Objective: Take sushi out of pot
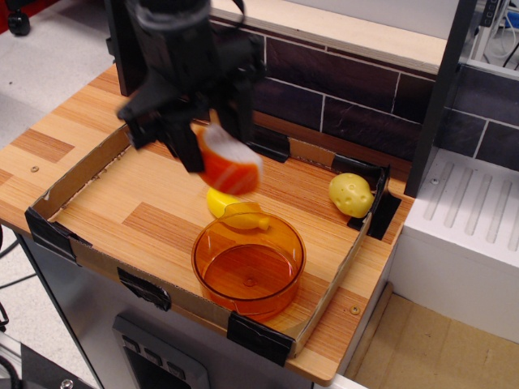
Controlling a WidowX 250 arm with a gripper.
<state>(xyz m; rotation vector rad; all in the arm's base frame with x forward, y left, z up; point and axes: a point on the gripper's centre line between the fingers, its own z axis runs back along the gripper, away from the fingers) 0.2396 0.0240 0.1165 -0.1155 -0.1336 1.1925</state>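
The hand (212, 146) is gripping the sushi (227, 160) between its dark fingers in the upper middle of the frame, well above the desk (97, 203) and up-left of the pot (248, 263). Motion blur is smearing both, so the exact hold on the sushi is hard to read, though it seems to be pinched from both sides. The pot is sitting empty in the lower middle, so the removal itself looks done; what is left, as I judge it, is setting the sushi down somewhere on the desk and letting go. Counting: one sushi, one pot, one yellow banana-like toy (231, 207) lying just behind the pot's far rim, and one pale potato toy (350, 194) at the right.
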